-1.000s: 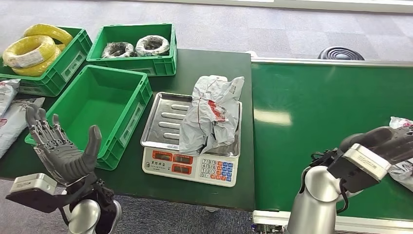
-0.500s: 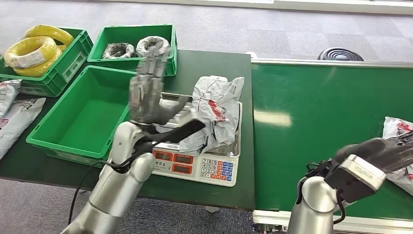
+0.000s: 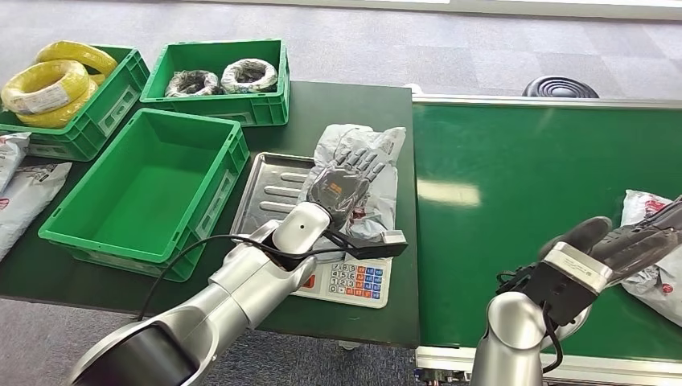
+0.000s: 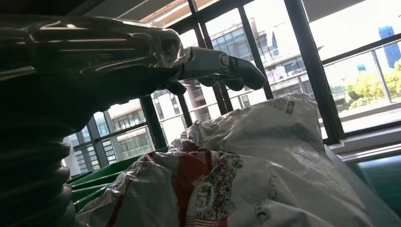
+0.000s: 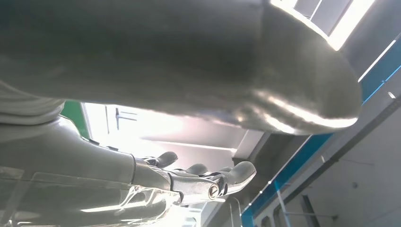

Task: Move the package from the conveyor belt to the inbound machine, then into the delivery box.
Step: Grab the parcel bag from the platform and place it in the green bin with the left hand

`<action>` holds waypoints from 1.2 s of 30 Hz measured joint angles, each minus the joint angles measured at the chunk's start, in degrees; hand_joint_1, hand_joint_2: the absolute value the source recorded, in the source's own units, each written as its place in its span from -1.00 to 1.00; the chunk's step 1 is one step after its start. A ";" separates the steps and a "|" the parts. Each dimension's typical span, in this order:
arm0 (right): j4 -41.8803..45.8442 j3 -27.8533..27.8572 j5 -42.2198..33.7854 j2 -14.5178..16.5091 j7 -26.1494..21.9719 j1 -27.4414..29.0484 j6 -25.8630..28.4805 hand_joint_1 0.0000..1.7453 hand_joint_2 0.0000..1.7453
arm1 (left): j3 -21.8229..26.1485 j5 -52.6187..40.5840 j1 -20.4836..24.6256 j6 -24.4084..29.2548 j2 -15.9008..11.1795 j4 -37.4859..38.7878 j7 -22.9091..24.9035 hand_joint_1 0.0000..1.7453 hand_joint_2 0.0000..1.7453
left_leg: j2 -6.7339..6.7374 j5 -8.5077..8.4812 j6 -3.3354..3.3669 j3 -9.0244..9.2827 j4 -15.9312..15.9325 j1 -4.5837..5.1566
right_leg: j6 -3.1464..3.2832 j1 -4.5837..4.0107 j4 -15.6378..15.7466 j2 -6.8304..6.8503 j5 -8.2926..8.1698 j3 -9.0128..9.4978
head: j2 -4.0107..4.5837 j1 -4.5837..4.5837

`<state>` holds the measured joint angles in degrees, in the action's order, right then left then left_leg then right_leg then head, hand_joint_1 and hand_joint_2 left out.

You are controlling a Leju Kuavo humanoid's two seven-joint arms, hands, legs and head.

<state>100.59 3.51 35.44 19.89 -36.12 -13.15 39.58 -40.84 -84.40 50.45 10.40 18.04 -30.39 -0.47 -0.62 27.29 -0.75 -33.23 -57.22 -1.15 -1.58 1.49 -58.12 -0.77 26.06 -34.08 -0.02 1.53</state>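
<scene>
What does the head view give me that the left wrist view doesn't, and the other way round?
Head view alone: the scale under the grey package, the empty green crate beside it, the conveyor belt, and the right hand over a second package at the belt's edge. Left wrist view alone: a gap between the fingers and the package's top. Both: the left hand spread above that package.
</scene>
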 joint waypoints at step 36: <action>-0.03 -0.58 -0.21 0.00 0.23 0.23 0.00 -1.00 -1.00 | -2.56 -2.09 2.57 -2.60 0.26 8.06 0.42 0.50 1.00 | -0.02 0.00 0.00 0.07 0.00 0.01 | 0.00 0.01 0.00 0.01 0.00 0.11 | 0.00 0.00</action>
<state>100.56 2.93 35.22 19.89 -35.89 -12.93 39.58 -43.41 -86.49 53.02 7.80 18.29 -22.32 -0.04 -0.64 27.28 -0.75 -33.17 -57.23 -1.14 -1.58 1.50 -58.12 -0.76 26.06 -33.97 -0.02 1.52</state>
